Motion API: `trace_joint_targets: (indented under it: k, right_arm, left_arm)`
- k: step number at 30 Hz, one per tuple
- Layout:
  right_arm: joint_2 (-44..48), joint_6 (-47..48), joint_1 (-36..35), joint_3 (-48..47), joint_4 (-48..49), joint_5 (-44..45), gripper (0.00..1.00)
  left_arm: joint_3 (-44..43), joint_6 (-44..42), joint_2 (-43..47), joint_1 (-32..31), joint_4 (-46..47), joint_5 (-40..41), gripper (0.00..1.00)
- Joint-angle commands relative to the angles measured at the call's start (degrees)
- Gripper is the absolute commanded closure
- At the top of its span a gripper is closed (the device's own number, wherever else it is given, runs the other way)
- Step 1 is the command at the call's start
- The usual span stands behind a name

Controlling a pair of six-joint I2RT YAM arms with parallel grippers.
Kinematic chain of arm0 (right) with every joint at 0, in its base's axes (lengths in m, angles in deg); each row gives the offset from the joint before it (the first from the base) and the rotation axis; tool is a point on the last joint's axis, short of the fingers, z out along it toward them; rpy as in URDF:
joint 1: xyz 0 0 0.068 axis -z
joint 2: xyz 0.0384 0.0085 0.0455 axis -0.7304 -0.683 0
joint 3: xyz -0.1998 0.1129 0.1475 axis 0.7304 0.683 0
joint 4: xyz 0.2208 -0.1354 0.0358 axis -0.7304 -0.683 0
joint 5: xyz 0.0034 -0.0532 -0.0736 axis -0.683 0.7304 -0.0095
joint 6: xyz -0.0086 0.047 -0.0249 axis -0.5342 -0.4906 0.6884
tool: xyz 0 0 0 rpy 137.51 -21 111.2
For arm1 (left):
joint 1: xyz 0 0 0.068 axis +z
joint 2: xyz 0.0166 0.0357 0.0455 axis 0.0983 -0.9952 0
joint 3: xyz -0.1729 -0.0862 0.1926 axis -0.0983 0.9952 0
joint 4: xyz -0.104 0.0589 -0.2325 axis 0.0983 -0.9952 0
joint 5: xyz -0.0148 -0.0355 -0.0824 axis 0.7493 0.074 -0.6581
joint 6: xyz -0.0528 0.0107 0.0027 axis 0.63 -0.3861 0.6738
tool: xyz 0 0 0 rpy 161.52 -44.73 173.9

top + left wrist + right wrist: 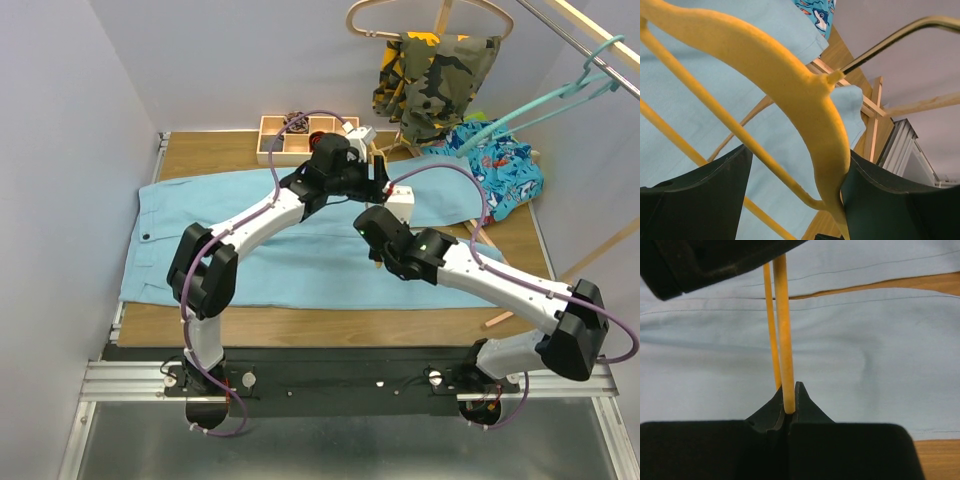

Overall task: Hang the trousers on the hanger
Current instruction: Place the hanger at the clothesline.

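White links [255,222], black joints [205,275], looping purple cables [272,170]; left pincer [378,172] and right pincer [789,410] black.

Light is even, diffuse and fairly bright, falling from overhead. In the top view the white and black robot arms [250,225] cast only soft, faint shadows on the wide sky-blue cloth trousers [300,275] and the brown wooden tabletop [215,155]. In the left wrist view the thick yellow plastic hanger [790,85] sits close to the lens and is blurred. The fingers [695,200] of the left gripper [799,150] are dark and nearly without detail. The right gripper [791,401] is likewise underexposed, while the cloth seams behind it are sharp.
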State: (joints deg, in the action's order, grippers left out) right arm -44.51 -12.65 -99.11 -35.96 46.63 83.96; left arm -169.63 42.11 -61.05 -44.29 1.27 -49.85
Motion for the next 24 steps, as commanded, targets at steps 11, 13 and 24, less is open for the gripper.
trace_joint_targets:
  k: [11,13,24]
  right_arm:
    - [3.9,1.6,-0.4,-0.7,5.1,-1.9,0.99]
    - [3.7,2.2,-0.3,-0.8,5.1,-2.8,0.99]
    - [0.9,4.9,-0.3,-2.8,5.1,-6.8,0.99]
  left_arm:
    - [8.4,5.0,7.1,0.1,6.5,-3.8,0.23]
    - [9.2,7.2,6.7,0.0,9.3,-5.4,0.23]
    - [10.9,12.8,3.9,-0.2,18.1,-11.9,0.55]
